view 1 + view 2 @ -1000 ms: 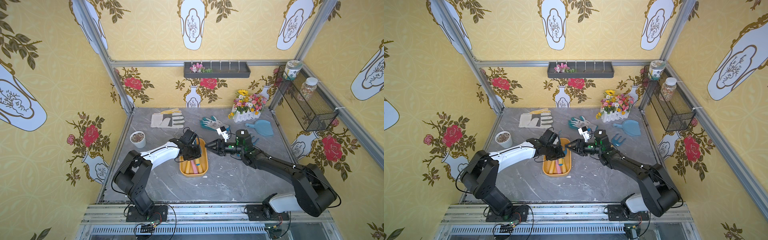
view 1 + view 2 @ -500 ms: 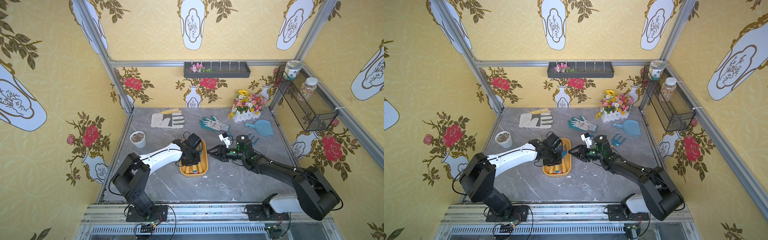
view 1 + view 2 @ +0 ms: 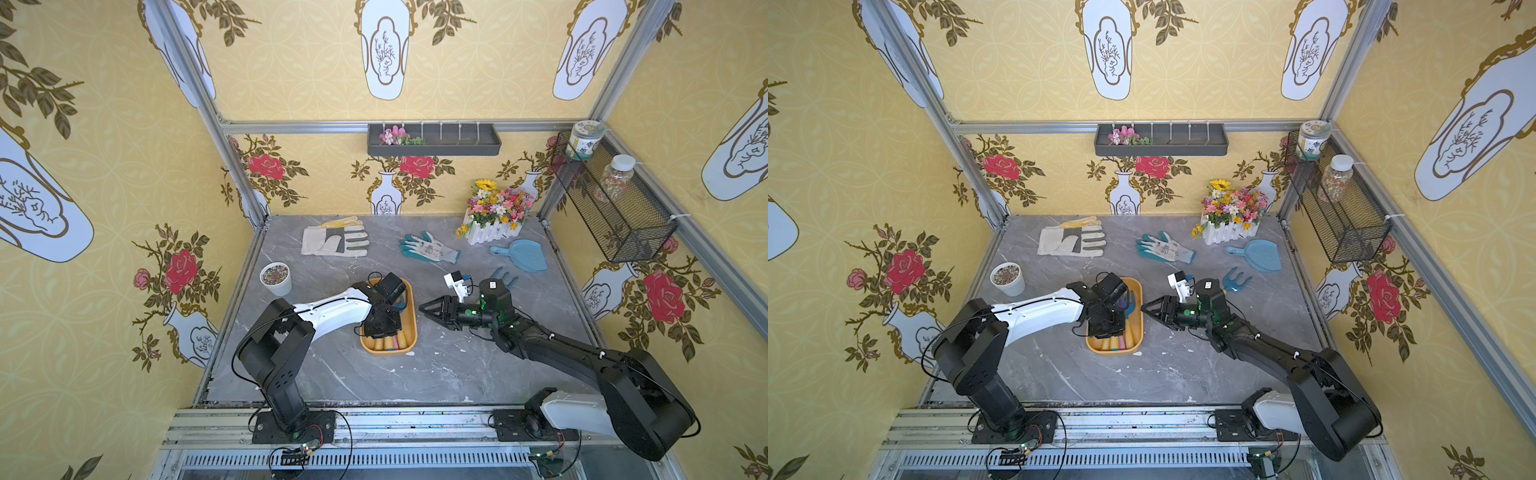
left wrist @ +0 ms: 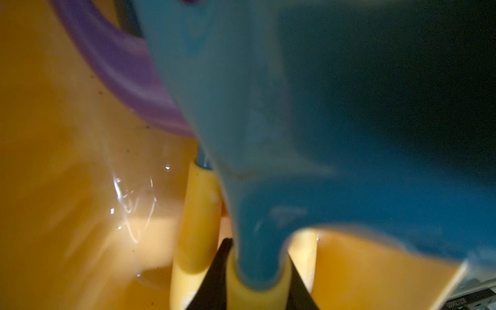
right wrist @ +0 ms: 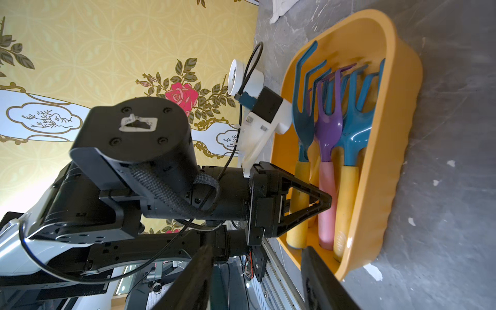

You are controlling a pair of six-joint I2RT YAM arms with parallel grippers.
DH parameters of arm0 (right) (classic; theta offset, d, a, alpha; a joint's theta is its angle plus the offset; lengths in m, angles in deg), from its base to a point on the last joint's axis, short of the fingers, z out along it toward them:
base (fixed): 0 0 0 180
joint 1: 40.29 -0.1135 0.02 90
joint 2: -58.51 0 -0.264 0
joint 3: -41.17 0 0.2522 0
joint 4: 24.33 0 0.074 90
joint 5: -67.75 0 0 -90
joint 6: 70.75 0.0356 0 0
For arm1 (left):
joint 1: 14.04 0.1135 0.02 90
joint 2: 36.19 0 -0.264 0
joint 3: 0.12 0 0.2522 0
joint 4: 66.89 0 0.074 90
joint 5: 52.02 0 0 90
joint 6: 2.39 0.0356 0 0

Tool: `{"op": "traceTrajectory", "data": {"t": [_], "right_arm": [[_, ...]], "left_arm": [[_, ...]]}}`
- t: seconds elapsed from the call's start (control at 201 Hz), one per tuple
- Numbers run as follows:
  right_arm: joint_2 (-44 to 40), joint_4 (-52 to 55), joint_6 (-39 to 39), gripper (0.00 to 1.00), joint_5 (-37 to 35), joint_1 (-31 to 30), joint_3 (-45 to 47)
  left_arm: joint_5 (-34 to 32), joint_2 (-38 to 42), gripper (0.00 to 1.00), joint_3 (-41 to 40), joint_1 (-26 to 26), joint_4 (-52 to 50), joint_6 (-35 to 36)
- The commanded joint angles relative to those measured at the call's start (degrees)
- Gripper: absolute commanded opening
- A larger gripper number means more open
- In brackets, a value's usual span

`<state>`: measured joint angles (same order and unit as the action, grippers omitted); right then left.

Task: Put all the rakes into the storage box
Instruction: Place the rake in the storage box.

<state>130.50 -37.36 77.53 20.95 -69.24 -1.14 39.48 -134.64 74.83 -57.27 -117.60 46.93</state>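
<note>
Between my left fingers (image 4: pixel 214 281) sits the yellow handle of the blue rake (image 5: pixel 304 112). The left gripper (image 4: pixel 256 291) is clamped on it, low inside the storage box (image 5: pixel 402 120). Ahead of the fingertips the rake's head points toward the far end of the box, tines up. Just beside the fingers lie a purple rake (image 5: pixel 328 128) with a pink handle and a second blue rake (image 5: pixel 354 134), both lined up with mine. One fingertip reaches as far as the pink handle, but I cannot tell whether it touches. Nor can I tell whether my rake's handle bears on the box floor or hangs just above it.

The right gripper (image 3: pixel 424 309) hangs just outside the long wall of the box. Its fingers are apart with nothing between them, and they point at the box. Behind its wrist, well away from its fingertips, a loose rake (image 3: pixel 505 277) lies on the table (image 3: pixel 374 374).

I judge this to be the set-down: the rake is within the walls and only the release is left. Next I should part the left fingers, and only a little, because the neighbouring handles crowd them. Then I should lift straight up so the fingers do not snag a handle and drag it out. The right arm should wait until the left is clear of the box.
</note>
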Motion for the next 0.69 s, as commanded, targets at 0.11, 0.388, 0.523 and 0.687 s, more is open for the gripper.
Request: {"op": "traceTrajectory", "data": {"t": [0.11,0.388,0.523,0.687], "right_arm": [[-1.7,1.5,-1.8,0.57,-1.7,-0.4,-0.2],[0.3,2.4,-2.6,0.57,-2.1,-0.5,-2.8],[1.0,8.9,-5.4,0.57,-5.7,-0.5,-5.8],[-0.2,30.0,-11.9,0.59,-25.3,-0.3,-11.8]], "left_arm": [[0.1,-1.1,0.50,4.0,-0.3,-3.9,1.4],[-3.3,-1.1,0.64,13.5,-0.3,-11.0,1.8],[-5.8,-0.4,0.65,16.3,-0.3,-12.6,1.6],[-10.3,3.6,0.66,16.1,0.0,-7.1,1.3]]}}
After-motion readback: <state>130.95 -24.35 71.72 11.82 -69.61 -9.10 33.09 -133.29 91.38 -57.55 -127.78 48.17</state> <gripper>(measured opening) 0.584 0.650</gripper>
